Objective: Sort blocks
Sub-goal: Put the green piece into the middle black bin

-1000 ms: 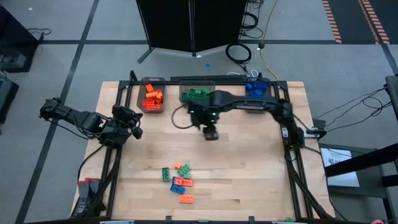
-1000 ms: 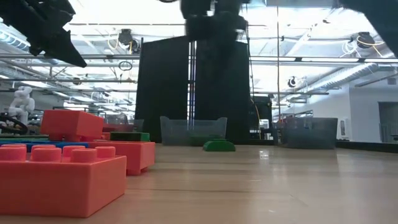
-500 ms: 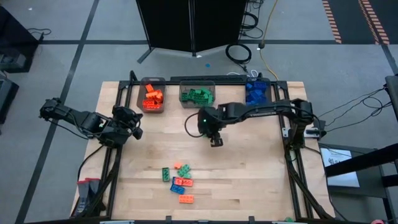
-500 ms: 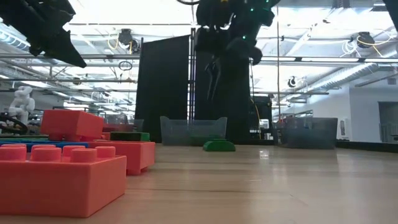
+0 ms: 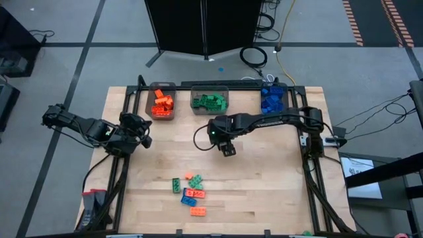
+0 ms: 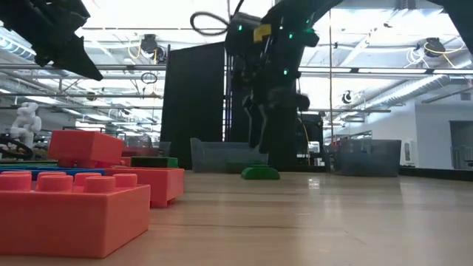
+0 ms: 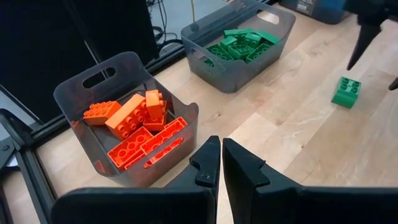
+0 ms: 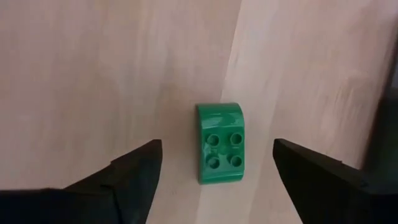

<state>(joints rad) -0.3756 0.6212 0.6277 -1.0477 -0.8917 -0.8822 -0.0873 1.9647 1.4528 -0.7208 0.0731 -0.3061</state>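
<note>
High view, right arm: the dark right gripper (image 5: 227, 149) hangs over the middle of the pale wooden table (image 5: 264, 192), in front of the three bins along the far edge.
Right gripper state: its two dark fingers (image 8: 134, 168) stand wide apart and hold nothing.
Loose green block: a small green studded plastic brick with four studs and one rounded end (image 8: 220, 142) lies flat on the wood, seen in the right wrist view between the spread fingers, touching neither.
Low view: the same green brick (image 6: 260, 173) sits on the table with the right gripper (image 6: 256, 133) hanging just above it, clear of it.
Left wrist view of that brick: it lies (image 7: 346, 91) alone on the boards, apart from the bins.
Left arm: the left gripper (image 5: 142, 137) waits at the table's left edge, its fingers (image 7: 208, 163) pressed together and empty.
Orange bin: a grey translucent rectangular bin (image 5: 151, 106) holds orange studded bricks (image 7: 138, 127).
Green bin: the middle grey bin (image 5: 194, 96) holds green bricks (image 7: 239, 45).
Blue bin: a third bin to the right holds blue bricks (image 5: 271, 98).
Unsorted pile: a small cluster of orange, green and blue bricks (image 5: 190, 194) lies near the table's front edge, well apart from both grippers.
</note>
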